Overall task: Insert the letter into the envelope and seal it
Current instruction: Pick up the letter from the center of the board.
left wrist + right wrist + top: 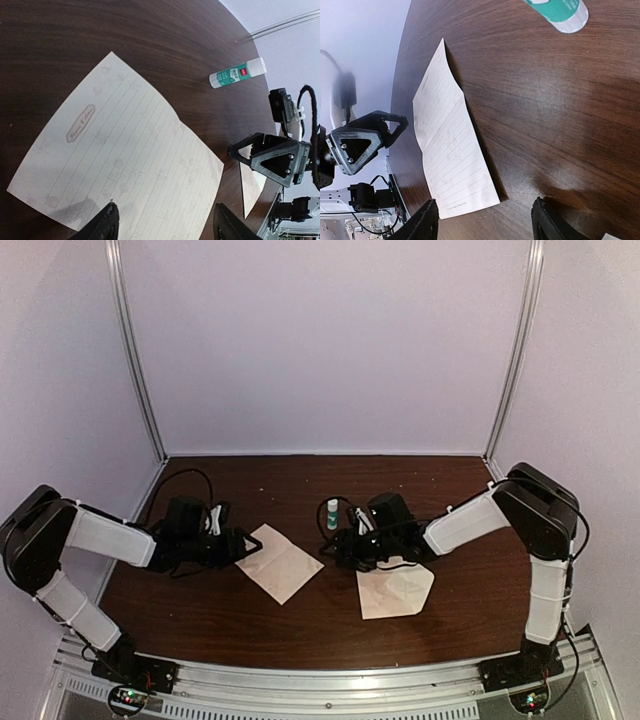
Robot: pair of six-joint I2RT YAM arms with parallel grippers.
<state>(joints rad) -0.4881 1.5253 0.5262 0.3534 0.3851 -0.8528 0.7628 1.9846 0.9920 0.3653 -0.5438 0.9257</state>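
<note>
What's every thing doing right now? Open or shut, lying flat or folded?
envelope, lying flat, flap looks open, not sealed.
letter, lying flat, unfolded, not in the envelope.
glue stick, cap on, nobody touching it.
left gripper, open, empty.
right gripper, open, empty.

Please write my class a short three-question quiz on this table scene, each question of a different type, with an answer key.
1. True or false: the left gripper is shut on the letter.
2. Fill in: the envelope lies nearer the ___ gripper.
3. Which item has a green label? A. glue stick B. envelope C. letter

Key: 1 false, its jaws stand open over the letter's edge; 2 right, the right gripper; 3 A.
</note>
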